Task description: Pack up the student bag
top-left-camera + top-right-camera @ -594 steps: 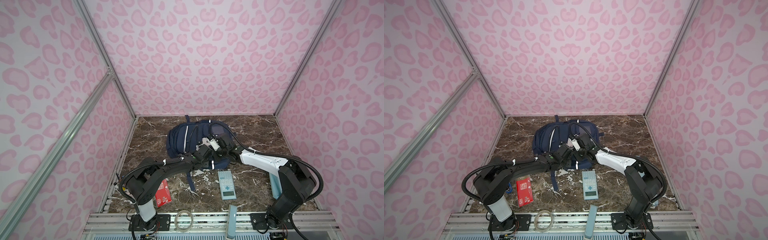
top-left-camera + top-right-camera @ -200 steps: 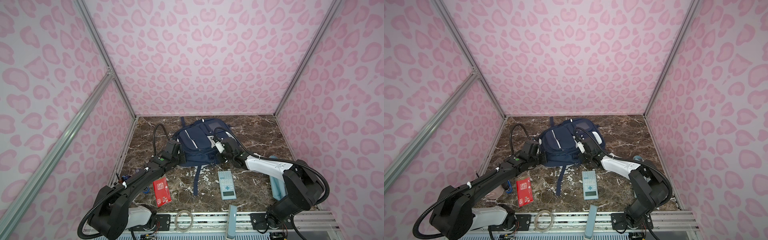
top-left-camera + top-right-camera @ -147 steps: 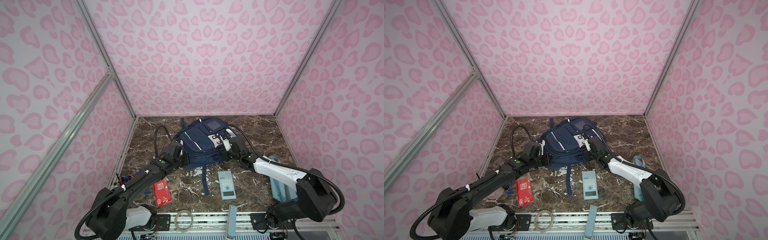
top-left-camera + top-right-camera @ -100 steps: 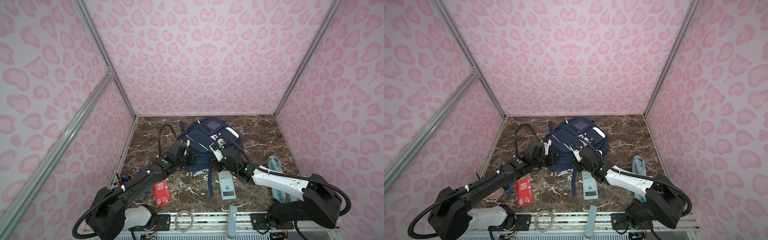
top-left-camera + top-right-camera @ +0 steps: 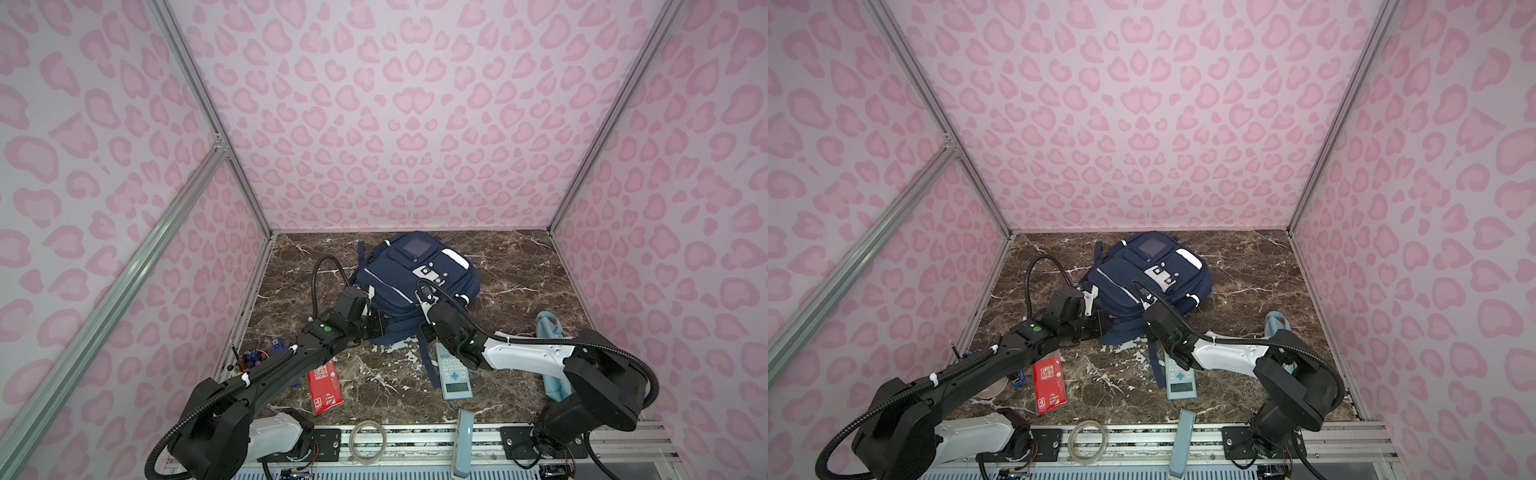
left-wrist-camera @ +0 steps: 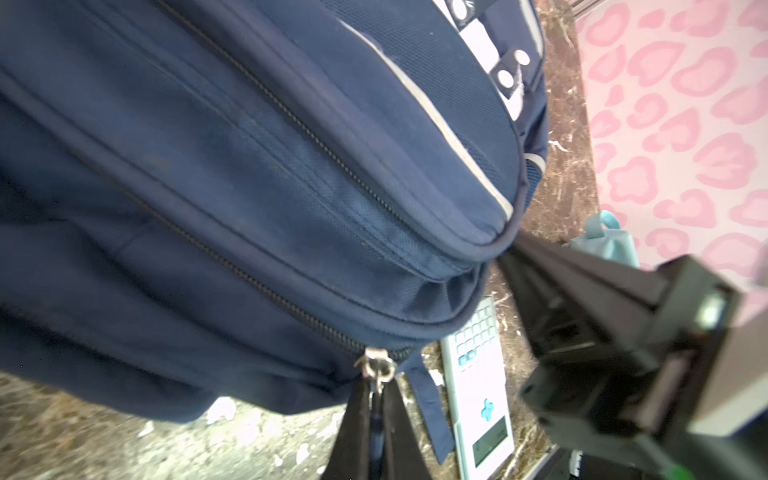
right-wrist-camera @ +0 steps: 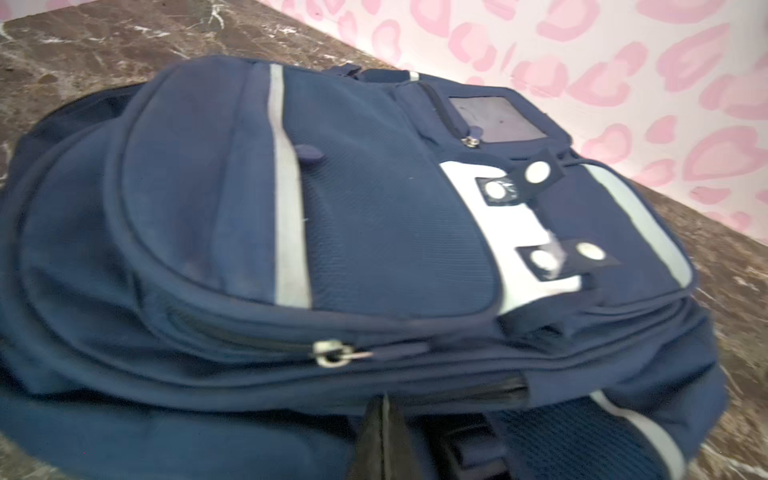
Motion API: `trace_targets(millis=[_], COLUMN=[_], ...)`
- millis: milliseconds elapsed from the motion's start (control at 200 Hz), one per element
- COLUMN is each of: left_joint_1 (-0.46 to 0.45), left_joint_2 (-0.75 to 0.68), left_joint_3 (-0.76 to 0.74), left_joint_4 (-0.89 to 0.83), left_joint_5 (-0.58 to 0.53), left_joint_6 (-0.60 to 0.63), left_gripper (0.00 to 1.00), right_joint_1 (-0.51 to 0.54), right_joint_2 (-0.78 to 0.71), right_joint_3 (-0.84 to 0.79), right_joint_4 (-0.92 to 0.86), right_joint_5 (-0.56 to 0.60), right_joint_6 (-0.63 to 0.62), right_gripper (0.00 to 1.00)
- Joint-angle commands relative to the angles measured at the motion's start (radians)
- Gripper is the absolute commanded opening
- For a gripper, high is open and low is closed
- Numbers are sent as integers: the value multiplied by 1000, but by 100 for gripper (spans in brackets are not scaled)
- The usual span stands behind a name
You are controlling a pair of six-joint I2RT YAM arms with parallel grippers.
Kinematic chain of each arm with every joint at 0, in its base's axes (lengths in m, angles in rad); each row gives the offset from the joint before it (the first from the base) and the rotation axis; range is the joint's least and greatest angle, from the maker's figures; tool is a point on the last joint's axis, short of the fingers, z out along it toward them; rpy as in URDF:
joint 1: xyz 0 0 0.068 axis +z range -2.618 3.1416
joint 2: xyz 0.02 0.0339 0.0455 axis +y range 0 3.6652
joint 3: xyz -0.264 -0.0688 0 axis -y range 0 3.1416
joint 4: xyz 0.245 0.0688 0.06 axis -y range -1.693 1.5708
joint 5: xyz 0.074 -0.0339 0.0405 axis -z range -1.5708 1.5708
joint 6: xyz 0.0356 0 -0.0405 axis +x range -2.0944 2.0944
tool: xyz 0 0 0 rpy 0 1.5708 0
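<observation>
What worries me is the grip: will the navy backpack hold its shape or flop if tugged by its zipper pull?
Probably floppy: the backpack is soft, creased fabric, slumped flat. Tugged by the zipper pull pinched in the left tool, it would likely stretch or unzip before sliding. Its loose strap may trail and snag the calculator.

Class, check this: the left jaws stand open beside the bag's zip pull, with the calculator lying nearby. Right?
No. The left wrist view shows the left gripper, jaws shut on the zip pull of the bag, not open beside it. The calculator does lie nearby.
</observation>
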State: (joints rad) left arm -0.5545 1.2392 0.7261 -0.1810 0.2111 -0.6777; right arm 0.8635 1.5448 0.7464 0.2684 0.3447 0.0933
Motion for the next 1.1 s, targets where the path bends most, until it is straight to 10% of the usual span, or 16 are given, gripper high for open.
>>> trace_targets(millis=[0, 150, 295, 320, 330, 350, 640, 935, 1095], left_joint_1=[39, 82, 72, 69, 68, 66, 40, 50, 111], left_joint_2=[-11, -36, -35, -39, -40, -45, -97, -118, -99], left_joint_3=[5, -2, -1, 5, 7, 11, 28, 26, 16], left_joint_4=[-34, -43, -1, -7, -7, -14, -61, -109, -192], left_joint_5=[-60, -37, 68, 68, 68, 67, 78, 50, -146], left_joint_6=[44, 52, 25, 24, 23, 23, 11, 26, 79], left_gripper=[3, 3, 3, 3, 3, 3, 3, 3, 3], right_joint_1=[-51, -148, -70, -51, -42, -34, 28, 84, 46], right_joint_2=[-30, -66, -174, -177, -174, -169, 37, 161, 98], right_joint_3=[-26, -23, -126, -138, -148, -157, 41, 102, 55], right_joint_4=[15, -44, 130, 169, 202, 231, 172, 114, 67], right_joint_5=[6, -160, -335, -327, -321, -319, -338, -222, -317], right_joint_6=[-12, -31, -173, -190, -200, -210, -328, -427, -480], right_gripper=[0, 1, 49, 65, 94, 100, 81, 7, 0])
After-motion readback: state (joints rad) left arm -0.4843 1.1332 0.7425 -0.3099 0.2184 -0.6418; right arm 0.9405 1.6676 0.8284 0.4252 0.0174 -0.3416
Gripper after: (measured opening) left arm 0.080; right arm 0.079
